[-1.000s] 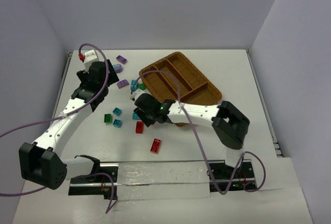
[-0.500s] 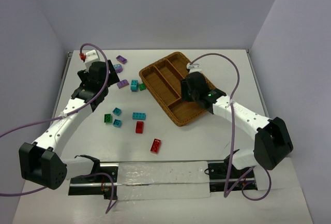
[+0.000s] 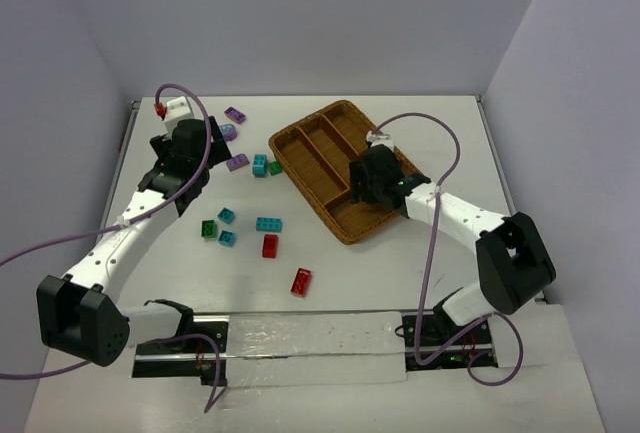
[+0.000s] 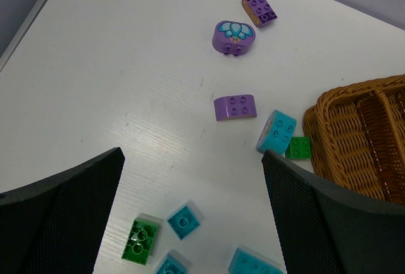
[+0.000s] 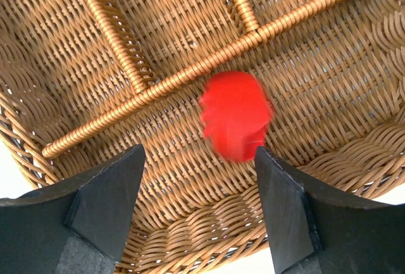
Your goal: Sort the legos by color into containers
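At the left, our left gripper (image 4: 193,155) hangs spread over the table (image 4: 126,65). We see purple legos (image 4: 235,107) farther out, and a teal lego (image 4: 276,131) and green lego (image 4: 298,148) just beside the tray (image 4: 329,128). Only the top view shows two red legos (image 3: 270,245) loose nearer us. At the right, that view's right gripper (image 5: 199,154) covers the tray's near end. Its wrist view shows the fingers spread and a blurred red brick (image 5: 235,116) over the crosswise compartment (image 5: 158,179).

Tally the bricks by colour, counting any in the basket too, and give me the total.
Purple bricks: 3
Teal bricks: 4
Green bricks: 2
Red bricks: 3 (2 on the table, 1 blurred one over the basket floor)
Total: 12
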Available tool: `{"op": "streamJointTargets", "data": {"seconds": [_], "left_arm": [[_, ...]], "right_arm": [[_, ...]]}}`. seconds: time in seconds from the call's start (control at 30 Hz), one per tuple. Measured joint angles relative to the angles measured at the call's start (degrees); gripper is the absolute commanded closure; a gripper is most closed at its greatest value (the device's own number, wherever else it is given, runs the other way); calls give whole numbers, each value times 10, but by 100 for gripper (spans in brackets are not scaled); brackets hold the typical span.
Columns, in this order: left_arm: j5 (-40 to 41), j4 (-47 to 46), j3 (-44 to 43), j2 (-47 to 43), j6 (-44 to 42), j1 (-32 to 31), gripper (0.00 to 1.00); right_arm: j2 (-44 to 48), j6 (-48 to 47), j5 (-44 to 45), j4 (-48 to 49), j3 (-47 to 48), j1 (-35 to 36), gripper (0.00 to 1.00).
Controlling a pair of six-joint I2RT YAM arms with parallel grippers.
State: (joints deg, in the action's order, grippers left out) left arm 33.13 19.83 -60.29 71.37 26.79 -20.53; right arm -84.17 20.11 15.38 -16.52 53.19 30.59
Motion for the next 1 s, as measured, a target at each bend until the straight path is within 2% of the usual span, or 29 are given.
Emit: {"op": "streamJointTargets", "data": {"seconds": [0.2,0.43,0.57,0.83,1.0], "left_arm": [[0,1,0,1,0,0,1],[0,2,0,8,1,0,1],[-1,2,0,8,1,0,1],[-1,4,0,8,1,0,1],[-1,5,0,8,1,0,1]], "right_arm": [[13,-4,14,-8,1,32,21],[52,23,26,-32,18,227,16],[45,63,17,-39,24,303,12],[-60,140,12,-61,30,370,5],[-89,174,0,-64,30,388,4]]}}
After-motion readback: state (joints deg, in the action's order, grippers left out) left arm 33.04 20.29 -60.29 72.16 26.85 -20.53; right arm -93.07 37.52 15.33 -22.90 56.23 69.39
